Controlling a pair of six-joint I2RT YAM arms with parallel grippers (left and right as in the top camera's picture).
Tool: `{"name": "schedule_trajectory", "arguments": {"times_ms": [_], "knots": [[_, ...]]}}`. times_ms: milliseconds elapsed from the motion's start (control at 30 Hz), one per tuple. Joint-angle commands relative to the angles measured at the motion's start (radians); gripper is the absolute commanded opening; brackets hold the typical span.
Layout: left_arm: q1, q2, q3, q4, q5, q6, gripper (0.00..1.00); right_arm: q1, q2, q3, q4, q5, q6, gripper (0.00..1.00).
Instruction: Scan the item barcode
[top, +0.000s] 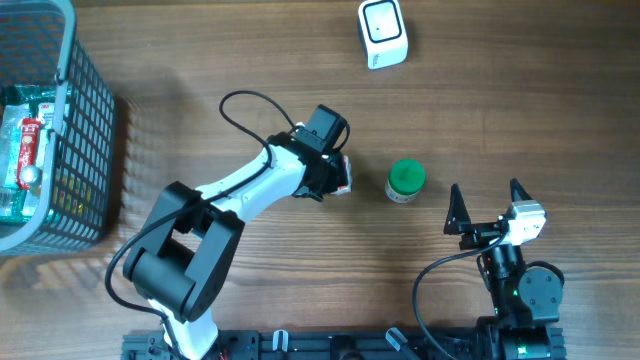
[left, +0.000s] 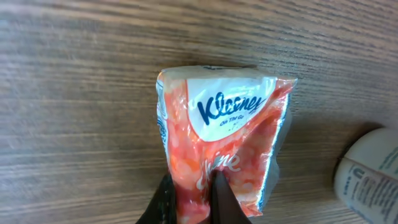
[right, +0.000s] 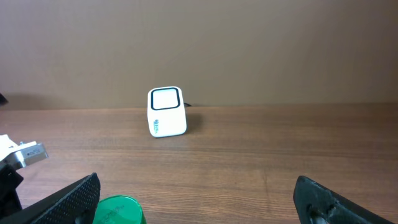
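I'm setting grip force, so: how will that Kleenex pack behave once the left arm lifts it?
Probably soft: the Kleenex pack is creased where the left gripper pinches its end, so it may squash or sag. It is likely light, being tissues. Its glossy film could slip if tilted.

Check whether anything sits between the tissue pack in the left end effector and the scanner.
Nothing visible. Only bare table lies between the tissue pack and the scanner; the green-capped bottle stands to the side, off that line.
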Motion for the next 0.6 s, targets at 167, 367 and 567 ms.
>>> {"name": "schedule_trajectory", "arguments": {"times_ms": [167, 367, 567], "knots": [[-0.031, -0.121, 0.144, -0.234, -0.377, 0.193, 0.04, -0.005, -0.007, -0.001, 0.002, 0.011, -0.008, 1.0], [-0.199, -0.119, 0.168, -0.32, -0.807, 0.232, 0.04, -0.005, -0.007, -0.001, 0.002, 0.011, -0.008, 1.0], [-0.25, -0.023, 0.167, -0.425, -0.935, 0.244, 0.04, -0.005, -0.007, -0.001, 0.002, 0.011, -0.008, 1.0]]}}
